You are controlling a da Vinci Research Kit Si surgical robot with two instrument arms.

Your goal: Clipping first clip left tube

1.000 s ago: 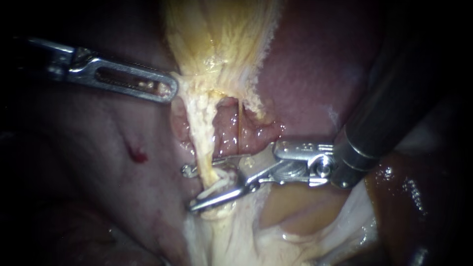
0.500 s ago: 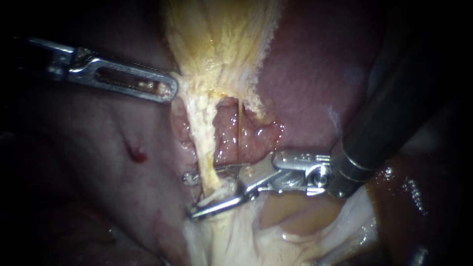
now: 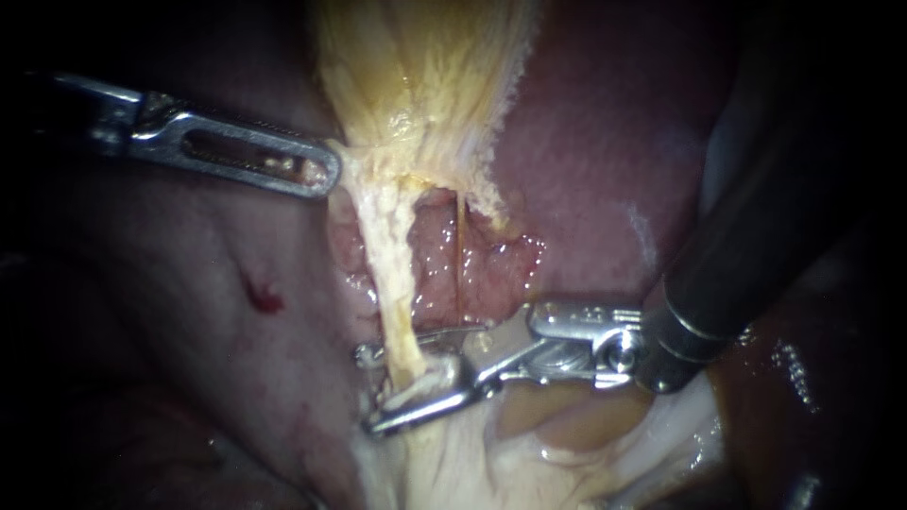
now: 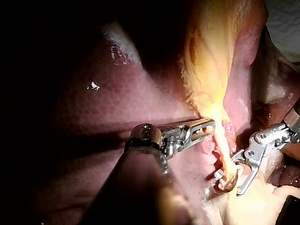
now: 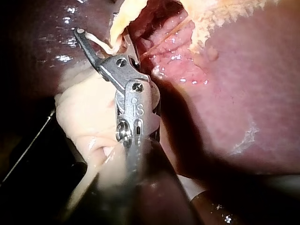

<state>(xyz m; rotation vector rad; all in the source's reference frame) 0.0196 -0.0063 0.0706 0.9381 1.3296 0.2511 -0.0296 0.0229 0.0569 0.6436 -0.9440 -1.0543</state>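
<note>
Shifted slightly down the left tube (image 3: pixel 397 283), right instrument (image 3: pixel 370 389) straddles it with jaws apart, far jaw partly hidden behind; left instrument (image 3: pixel 324 175) clamps the gallbladder (image 3: pixel 425 76), shaft lost in shadow

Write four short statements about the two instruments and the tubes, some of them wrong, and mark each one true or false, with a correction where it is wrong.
1. The right instrument's pincer straddles the pale yellow stringy left tube. True.
2. The left instrument's pincer grips the dark red liver. False: it is shut on the lower edge of the yellowish gallbladder.
3. In the endoscope view a thinner orange tube runs to the right of the left tube. True.
4. The right instrument's pincer is shut flat. False: a gap shows, with the left tube in it.
</note>
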